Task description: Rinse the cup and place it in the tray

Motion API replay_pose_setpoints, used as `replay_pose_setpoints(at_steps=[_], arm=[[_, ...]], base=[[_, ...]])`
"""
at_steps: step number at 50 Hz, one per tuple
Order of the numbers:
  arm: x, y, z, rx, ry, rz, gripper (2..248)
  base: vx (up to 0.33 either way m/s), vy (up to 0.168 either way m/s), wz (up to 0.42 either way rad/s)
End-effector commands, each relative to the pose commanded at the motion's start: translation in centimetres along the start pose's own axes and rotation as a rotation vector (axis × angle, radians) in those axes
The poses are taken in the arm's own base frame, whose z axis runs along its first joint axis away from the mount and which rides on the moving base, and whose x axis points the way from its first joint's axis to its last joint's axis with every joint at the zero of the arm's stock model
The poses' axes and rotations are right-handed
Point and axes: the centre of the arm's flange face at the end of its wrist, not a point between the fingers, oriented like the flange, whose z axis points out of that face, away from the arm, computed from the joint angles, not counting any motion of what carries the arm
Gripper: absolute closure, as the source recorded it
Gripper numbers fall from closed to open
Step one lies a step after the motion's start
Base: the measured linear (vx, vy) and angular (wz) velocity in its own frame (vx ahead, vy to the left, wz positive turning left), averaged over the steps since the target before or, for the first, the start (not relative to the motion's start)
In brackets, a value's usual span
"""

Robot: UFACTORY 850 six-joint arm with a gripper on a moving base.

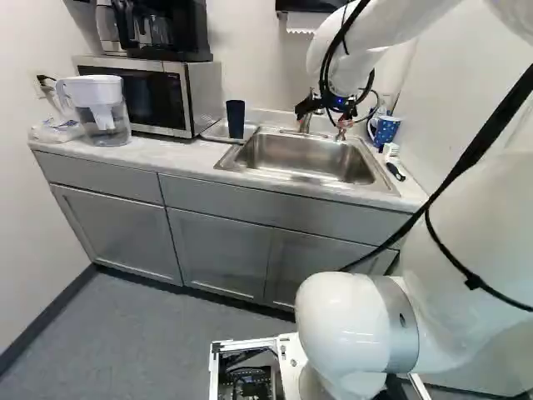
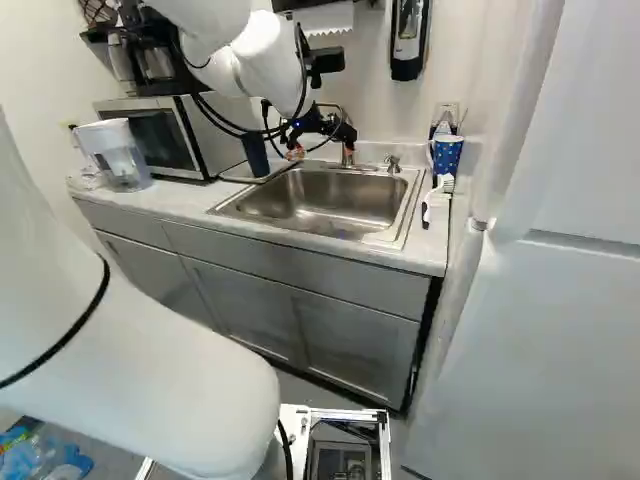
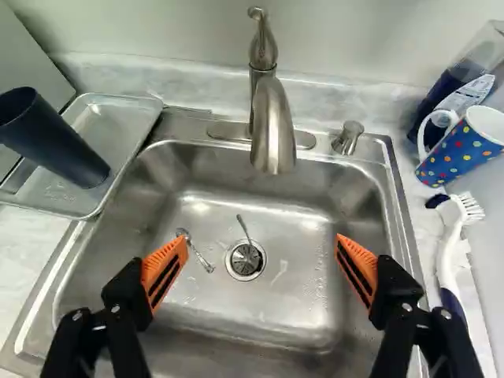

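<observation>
Over the back of the sink hangs my gripper; in the wrist view the gripper is open, its orange pads far apart with nothing between them. Below it lies the steel sink, and the faucet stands at the sink's back edge. A blue cup with coloured dots and a white handle stands on the counter beside the sink, on the faucet-lever cap's side. Across the sink, a dark tall cup stands in the metal tray, apart from the gripper.
Two small spoon-like pieces, one a metal spoon, lie near the drain. A brush rests beside the sink, and a bottle stands behind the dotted cup. A microwave and a water pitcher stand beyond the tray.
</observation>
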Motion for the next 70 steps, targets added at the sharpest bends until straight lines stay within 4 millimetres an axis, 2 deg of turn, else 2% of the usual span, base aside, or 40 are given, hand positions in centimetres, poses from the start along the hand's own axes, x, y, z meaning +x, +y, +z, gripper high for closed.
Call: replay_pose_setpoints(at_steps=[33,70], arm=[[0.00,0.00,0.00,0.000,0.000,0.000,3],[0.00,0.00,0.00,0.000,0.000,0.000,3]], base=[[-0.049,0.052,-0.002],[-0.112,0.107,-0.041]])
